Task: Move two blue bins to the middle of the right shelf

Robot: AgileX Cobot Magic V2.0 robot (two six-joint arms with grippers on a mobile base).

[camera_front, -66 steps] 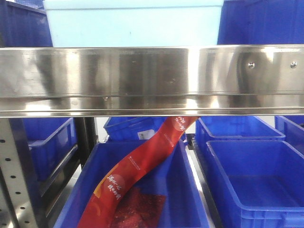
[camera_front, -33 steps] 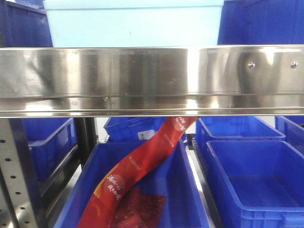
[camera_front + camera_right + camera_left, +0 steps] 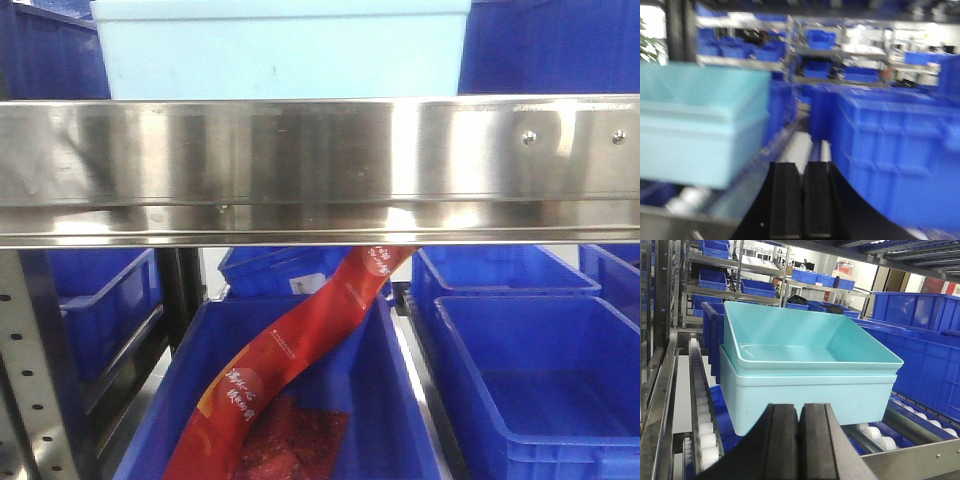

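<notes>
**Facing the shelf, both grippers empty**

Looking from my left wrist, the left gripper [image 3: 799, 440] has its jaws pressed together before two nested pale teal bins [image 3: 805, 375] on the roller shelf [image 3: 702, 440]. My right gripper [image 3: 801, 200] is closed too, empty, with blue bins [image 3: 895, 150] just ahead, blurred.

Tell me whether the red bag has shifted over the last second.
No. The red bag sits the same against the steel rail, draped in the same blue bin.
</notes>
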